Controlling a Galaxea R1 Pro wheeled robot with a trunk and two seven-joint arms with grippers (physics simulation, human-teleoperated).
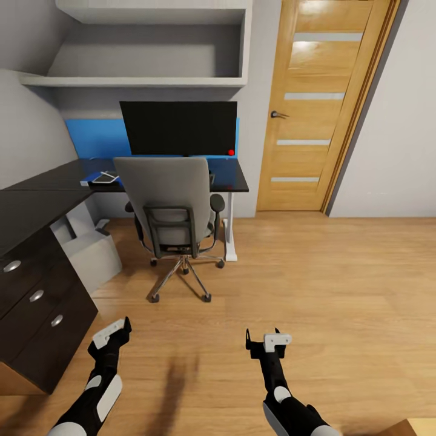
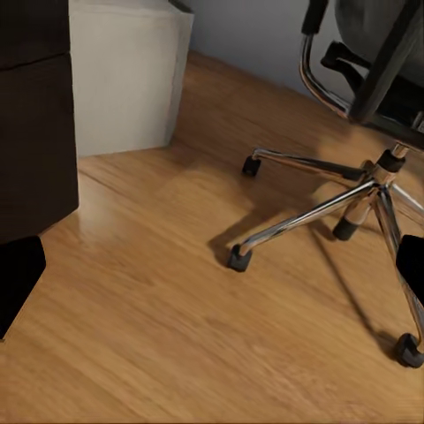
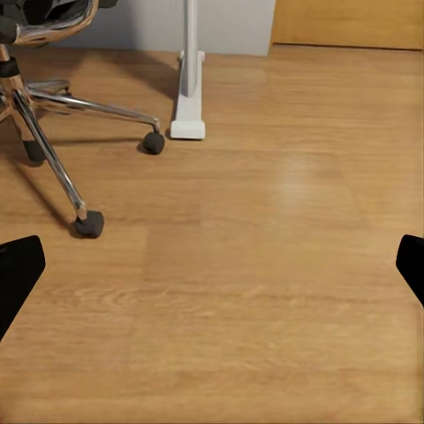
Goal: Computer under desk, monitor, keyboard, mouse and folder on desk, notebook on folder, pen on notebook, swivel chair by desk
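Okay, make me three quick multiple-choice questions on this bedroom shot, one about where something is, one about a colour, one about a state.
1. Where does the swivel chair stand?
A. In front of the desk, backrest toward the robot
B. Beside the door
C. Tipped over on the floor

2. What colour is the panel behind the monitor?
A. Green
B. Blue
C. Orange

3. What state is the left gripper in?
A. Shut on a pen
B. Shut on the chair's armrest
C. Open, holding nothing

Answers:
1 A: the chair sits upright before the desk, under the monitor.
2 B: a blue panel shows beside the dark screen.
3 C: its fingers sit wide apart over bare floor.
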